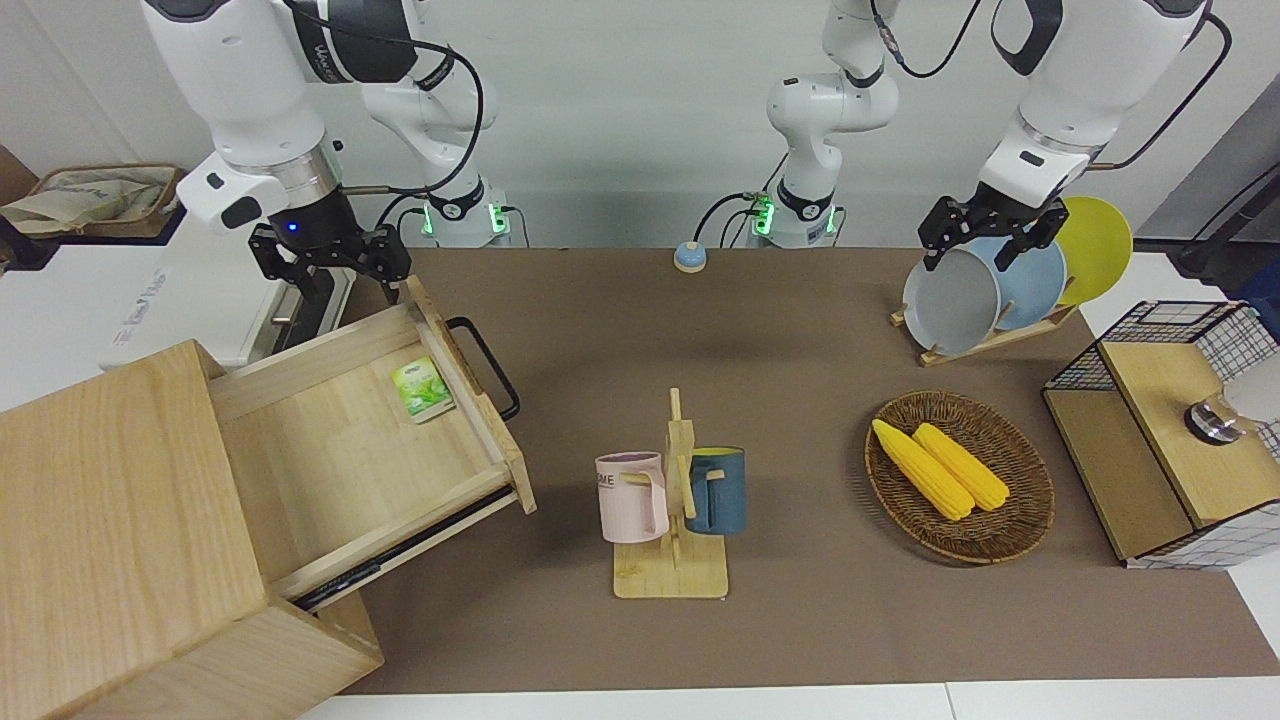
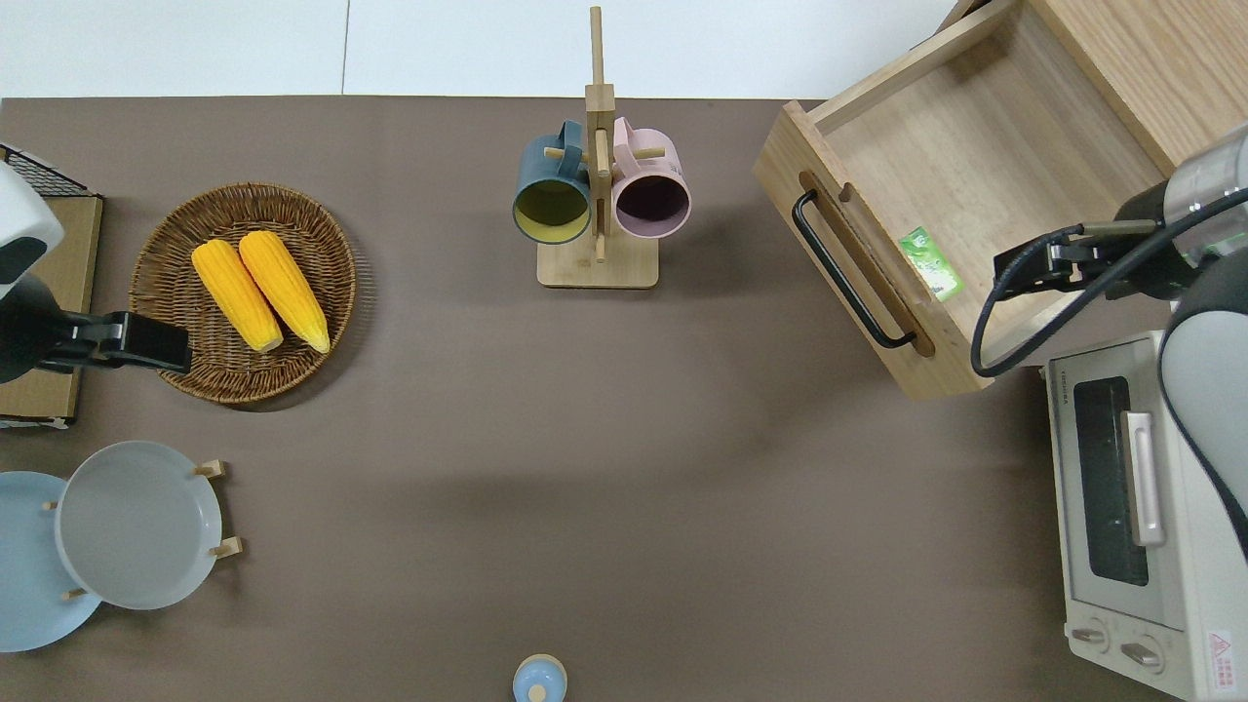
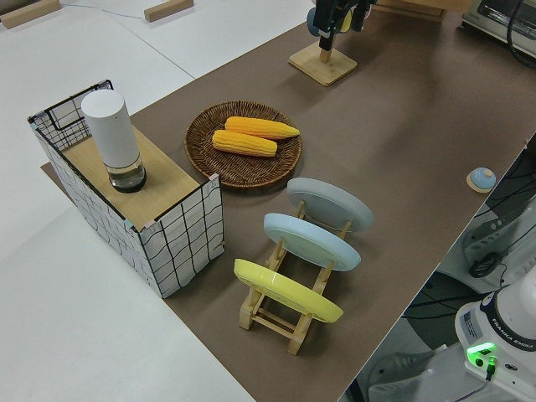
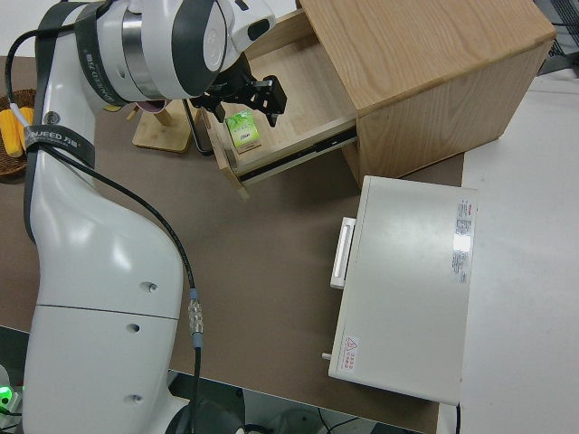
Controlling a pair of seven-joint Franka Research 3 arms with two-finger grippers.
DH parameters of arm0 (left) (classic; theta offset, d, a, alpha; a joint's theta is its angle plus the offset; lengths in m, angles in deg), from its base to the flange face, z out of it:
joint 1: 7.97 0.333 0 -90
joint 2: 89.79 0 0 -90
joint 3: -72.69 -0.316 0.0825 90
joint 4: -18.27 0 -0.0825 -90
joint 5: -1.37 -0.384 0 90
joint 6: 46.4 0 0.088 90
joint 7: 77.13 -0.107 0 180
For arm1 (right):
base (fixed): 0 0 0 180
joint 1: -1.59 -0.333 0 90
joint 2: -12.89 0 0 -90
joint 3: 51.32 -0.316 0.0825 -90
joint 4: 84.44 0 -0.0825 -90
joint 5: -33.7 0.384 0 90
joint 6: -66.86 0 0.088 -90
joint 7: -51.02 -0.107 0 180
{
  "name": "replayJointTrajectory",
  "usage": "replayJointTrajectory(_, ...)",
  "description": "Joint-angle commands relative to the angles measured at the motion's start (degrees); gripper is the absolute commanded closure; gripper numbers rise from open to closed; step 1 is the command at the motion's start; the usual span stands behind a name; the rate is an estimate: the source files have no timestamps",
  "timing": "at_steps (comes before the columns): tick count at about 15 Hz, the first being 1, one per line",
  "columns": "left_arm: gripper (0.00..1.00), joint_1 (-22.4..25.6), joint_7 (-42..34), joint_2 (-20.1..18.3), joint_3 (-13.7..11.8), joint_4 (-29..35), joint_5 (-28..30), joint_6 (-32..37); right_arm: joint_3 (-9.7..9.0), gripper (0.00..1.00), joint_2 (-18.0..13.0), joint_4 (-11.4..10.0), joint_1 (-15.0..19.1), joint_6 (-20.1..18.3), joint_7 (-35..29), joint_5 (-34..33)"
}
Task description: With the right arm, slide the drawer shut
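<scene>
The wide light-wood drawer (image 1: 340,440) stands pulled far out of the large wooden cabinet (image 1: 110,500), its black U-shaped handle (image 1: 490,365) facing the middle of the table. A small green packet (image 1: 424,388) lies inside, close to the drawer front. My right gripper (image 1: 335,275), blue wrist light on, is open and empty. In the overhead view it (image 2: 1043,268) hovers over the drawer's (image 2: 975,166) side wall nearer the robots, apart from the handle (image 2: 838,273). The right side view shows it (image 4: 244,99) just above the packet (image 4: 242,129). My left arm is parked, its gripper (image 1: 990,240) open.
A white toaster oven (image 2: 1121,507) stands beside the drawer, nearer the robots. Mid-table is a mug rack (image 1: 672,500) with two mugs. Toward the left arm's end are a corn basket (image 1: 1030,500), a plate rack (image 1: 990,290) and a wire-mesh box (image 1: 1170,430). A blue bell (image 1: 690,258) sits near the robots.
</scene>
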Motion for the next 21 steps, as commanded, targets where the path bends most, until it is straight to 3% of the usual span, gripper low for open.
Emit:
replayJointTrajectory(1, 0.01, 0.2, -0.6, 0.7, 0.4, -1.5, -1.0, 1.1, -0.15, 0.017, -0.5, -0.6, 0.5, 0.4, 0.6, 0.1)
replayJointTrajectory(11, 0.01, 0.2, -0.6, 0.7, 0.4, -1.4, -1.0, 1.1, -0.06, 0.017, -0.5, -0.6, -0.7, 0.4, 0.3, -0.1)
replayJointTrajectory(12, 0.01, 0.2, -0.6, 0.7, 0.4, -1.5, -1.0, 1.1, 0.64, 0.017, -0.6, -0.6, -2.2, 0.4, 0.3, -0.2)
replayJointTrajectory(15, 0.01, 0.2, -0.6, 0.7, 0.4, -1.4, -1.0, 1.1, 5.99, 0.019, -0.9, -0.6, -6.5, 0.4, 0.6, 0.1)
replayJointTrajectory(21, 0.01, 0.2, -0.6, 0.7, 0.4, -1.5, -1.0, 1.1, 6.53, 0.017, -2.6, -1.2, -6.9, -0.1, 0.7, 0.6)
